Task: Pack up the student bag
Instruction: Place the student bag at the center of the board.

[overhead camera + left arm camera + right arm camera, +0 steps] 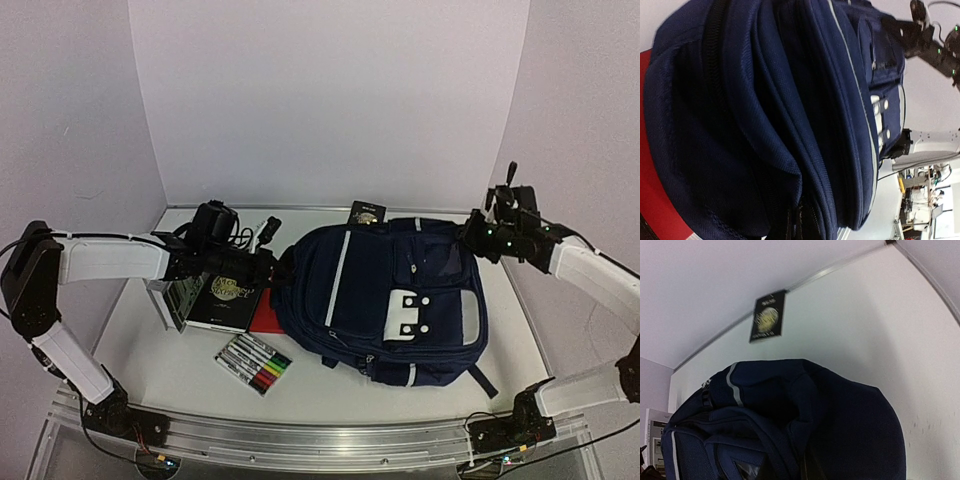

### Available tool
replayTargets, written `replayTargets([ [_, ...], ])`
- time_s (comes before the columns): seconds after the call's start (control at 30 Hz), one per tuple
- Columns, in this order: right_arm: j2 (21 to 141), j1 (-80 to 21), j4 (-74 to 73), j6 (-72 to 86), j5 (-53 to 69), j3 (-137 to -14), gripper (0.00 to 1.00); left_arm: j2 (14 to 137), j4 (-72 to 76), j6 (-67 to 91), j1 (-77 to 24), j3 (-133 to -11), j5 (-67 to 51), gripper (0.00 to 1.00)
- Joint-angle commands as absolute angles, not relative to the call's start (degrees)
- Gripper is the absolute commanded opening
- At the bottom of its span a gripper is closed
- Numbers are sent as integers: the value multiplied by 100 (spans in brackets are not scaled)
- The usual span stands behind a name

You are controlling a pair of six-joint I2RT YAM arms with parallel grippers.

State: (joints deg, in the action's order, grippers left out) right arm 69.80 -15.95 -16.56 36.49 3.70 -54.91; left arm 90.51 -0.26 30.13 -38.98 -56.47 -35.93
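The student bag (385,300), a large navy backpack with white piping, lies flat in the middle of the table. My left gripper (278,266) is at the bag's left edge. In the left wrist view the bag (765,100) fills the frame and its fabric bunches into the gripper (800,225), whose fingers are mostly hidden. My right gripper (470,233) is at the bag's far right corner. In the right wrist view the bag's fabric (840,415) folds up into the gripper (812,467). Both look shut on bag fabric.
A black book (222,295) and a red notebook (265,316) lie left of the bag, beside a grey-white box (168,300). A pack of markers (253,363) lies at the front left. A small black booklet (365,213) lies by the back wall, also in the right wrist view (767,317).
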Motion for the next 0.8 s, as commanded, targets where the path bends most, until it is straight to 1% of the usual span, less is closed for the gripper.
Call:
replayTargets([
  [0.0, 7774, -1545, -568, 2551, -191, -6964, 0, 8605, -619, 2259, -4126, -5974, -4300, 0],
  [0.17, 9199, -1608, -257, 2014, 770, -8294, 0, 9044, -810, 2080, -4648, -6310, -4073, 0],
  [0.3, 10258, -1724, -173, 1660, 992, -9175, 1, 9413, -853, 1988, -5137, -6628, -4026, 0],
  [0.33, 10463, -1755, -162, 1591, 1029, -9401, 2, 9479, -976, 1927, -5274, -6724, -4011, 0],
  [0.4, 10877, -1793, -166, 1514, 1098, -9787, 8, 9593, -1332, 1782, -5522, -6906, -3899, 1],
  [0.43, 11008, -1808, -169, 1502, 1076, -9945, 17, 9655, -1488, 1749, -5587, -6951, -3886, 4],
  [0.47, 11084, -1818, -170, 1514, 1000, -10055, 30, 9713, -1644, 1743, -5609, -6994, -3887, 9],
  [0.5, 11108, -1817, -170, 1540, 858, -10080, 42, 9746, -1814, 1756, -5614, -6998, -3874, 17],
  [0.57, 10988, -1819, -202, 1600, 484, -9981, 67, 9715, -2010, 1783, -5616, -6953, -3668, 36],
  [0.6, 10856, -1817, -249, 1617, 316, -9877, 76, 9656, -2073, 1813, -5606, -6930, -3545, 43],
  [0.63, 10658, -1814, -301, 1632, 185, -9754, 83, 9581, -2147, 1832, -5605, -6919, -3401, 51],
  [0.67, 10488, -1819, -405, 1653, 23, -9559, 89, 9521, -2212, 1845, -5601, -6928, -3298, 57],
  [0.77, 9738, -1817, -780, 1844, -401, -8892, 98, 9353, -2485, 1870, -5528, -7072, -2816, 72],
])
